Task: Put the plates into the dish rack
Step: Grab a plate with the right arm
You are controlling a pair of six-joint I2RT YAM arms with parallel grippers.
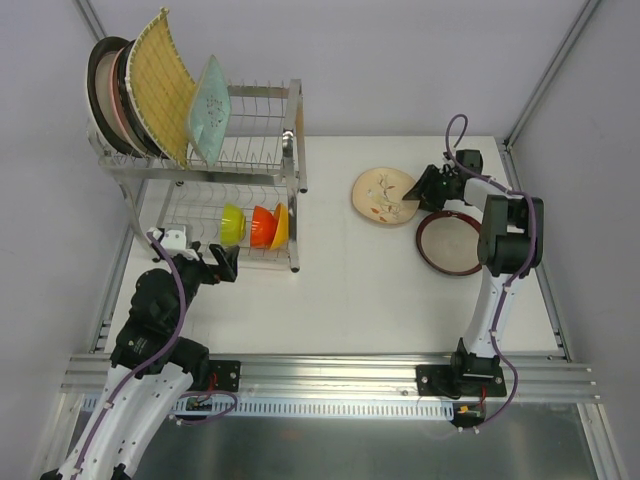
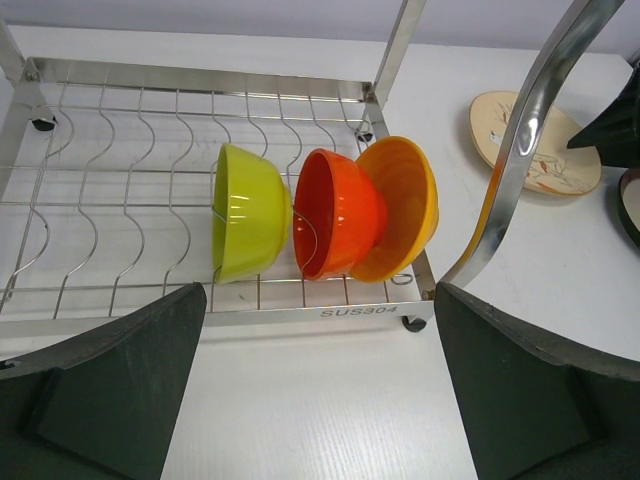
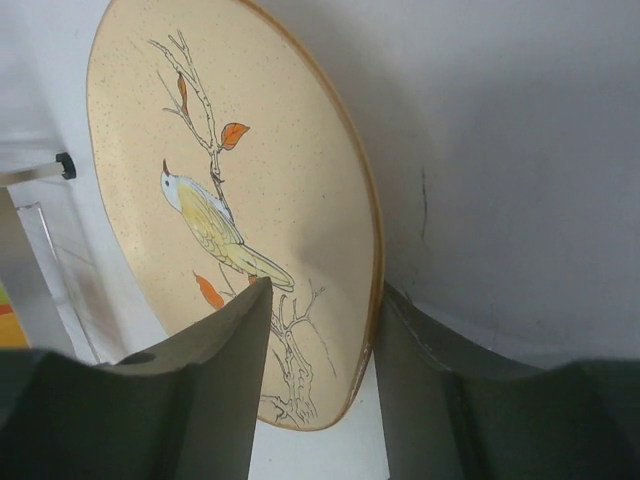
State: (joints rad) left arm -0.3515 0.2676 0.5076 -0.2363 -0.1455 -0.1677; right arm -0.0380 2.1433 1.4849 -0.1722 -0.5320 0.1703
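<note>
beige plate (image 1: 383,192): bird-and-branch design, brown rim | white worktop (image 1: 350,295) | right pincer (image 3: 323,292) astride rim, grip unclear | left pincer (image 2: 320,300) wide

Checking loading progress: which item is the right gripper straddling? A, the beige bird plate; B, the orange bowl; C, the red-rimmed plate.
A: in the right wrist view, the right gripper has one finger on either side of the rim of the beige bird plate.
</note>
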